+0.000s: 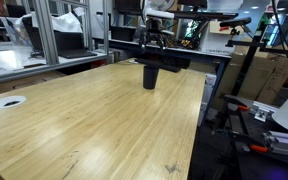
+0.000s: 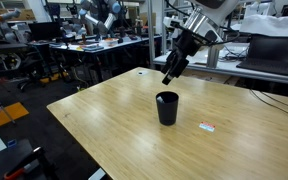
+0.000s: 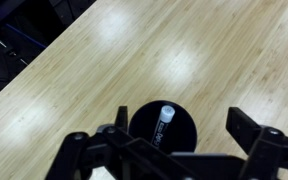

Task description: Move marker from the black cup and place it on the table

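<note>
The black cup [image 1: 150, 76] stands upright on the bamboo table [image 1: 94, 125] near its far edge; it also shows in an exterior view [image 2: 167, 108]. In the wrist view the cup [image 3: 179, 130] is seen from above, and the marker [image 3: 165, 122] leans inside it, dark with a white cap end up. My gripper [image 2: 170, 74] hangs above the cup, apart from it, and also shows in an exterior view [image 1: 155, 44]. In the wrist view its fingers [image 3: 184, 135] are spread wide on either side of the cup and hold nothing.
A flat white disc with a hole [image 1: 9, 101] lies at one table edge. A small white and red tag [image 2: 207, 126] lies on the table near the cup. Benches, frames and equipment surround the table [image 2: 134, 140].
</note>
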